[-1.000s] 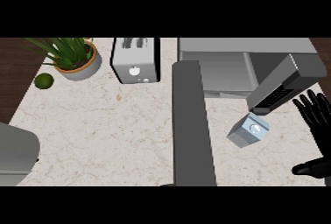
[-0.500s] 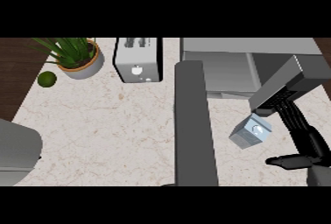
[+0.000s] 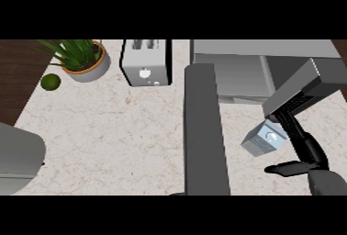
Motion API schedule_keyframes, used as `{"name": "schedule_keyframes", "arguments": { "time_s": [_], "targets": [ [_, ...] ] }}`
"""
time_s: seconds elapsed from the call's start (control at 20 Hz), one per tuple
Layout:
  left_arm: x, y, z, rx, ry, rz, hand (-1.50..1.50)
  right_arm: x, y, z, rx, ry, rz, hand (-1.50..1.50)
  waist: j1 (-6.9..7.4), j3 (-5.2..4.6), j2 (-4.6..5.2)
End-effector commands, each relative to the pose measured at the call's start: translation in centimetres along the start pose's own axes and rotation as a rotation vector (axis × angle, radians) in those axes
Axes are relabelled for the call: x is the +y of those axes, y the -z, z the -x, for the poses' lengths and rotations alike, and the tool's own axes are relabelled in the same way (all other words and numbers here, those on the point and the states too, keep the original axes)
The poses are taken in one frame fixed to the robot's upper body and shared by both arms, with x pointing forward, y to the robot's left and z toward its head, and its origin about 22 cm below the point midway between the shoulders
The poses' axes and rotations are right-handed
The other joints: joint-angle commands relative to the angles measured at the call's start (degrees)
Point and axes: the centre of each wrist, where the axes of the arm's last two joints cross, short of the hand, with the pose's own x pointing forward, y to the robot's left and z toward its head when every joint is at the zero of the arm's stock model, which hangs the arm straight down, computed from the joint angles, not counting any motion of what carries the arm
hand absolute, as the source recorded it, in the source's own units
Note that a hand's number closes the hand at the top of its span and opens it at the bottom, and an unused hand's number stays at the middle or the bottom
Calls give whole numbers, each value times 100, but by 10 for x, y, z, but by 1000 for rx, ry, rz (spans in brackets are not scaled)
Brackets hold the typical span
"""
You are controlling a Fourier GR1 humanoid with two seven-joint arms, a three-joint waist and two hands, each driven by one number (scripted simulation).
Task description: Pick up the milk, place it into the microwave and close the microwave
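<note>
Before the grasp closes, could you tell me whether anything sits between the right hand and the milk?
Nothing visible does. The right hand is right beside the milk, fingers along its right side and thumb spread below, with only bare counter around the carton.

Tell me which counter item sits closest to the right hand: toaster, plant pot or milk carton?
The milk carton. It stands right beside the right hand, whose fingers stretch along its right side. The toaster and plant pot sit far off at the counter's back left.

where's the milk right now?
In the head view the milk carton sits on the counter at the right, just in front of the open microwave, with the right hand right beside it.
</note>
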Motion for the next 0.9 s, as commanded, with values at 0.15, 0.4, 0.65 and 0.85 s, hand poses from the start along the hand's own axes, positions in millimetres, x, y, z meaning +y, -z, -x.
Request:
{"name": "schedule_keyframes", "arguments": {
  "time_s": [0.15, 0.4, 0.65, 0.85],
  "targets": [
    [-9, 1, -7, -25, -16, 33, -150, 21, 10, 17, -135, 133, -67, -150, 27, 7, 22],
    [-6, -6, -10, -10, -6, 24, -150, 18, 2, 21, -128, 206, -67, -150, 103, 19, 32],
    [2, 2, 0, -8, -21, 20, -150, 27, 32, 16, -134, 265, -105, 150, 21, 11, 55],
    [1, -15, -8, 8, -9, 44, -150, 47, 24, 23, -148, 269, -152, 150, 117, 3, 0]
  ]
}}
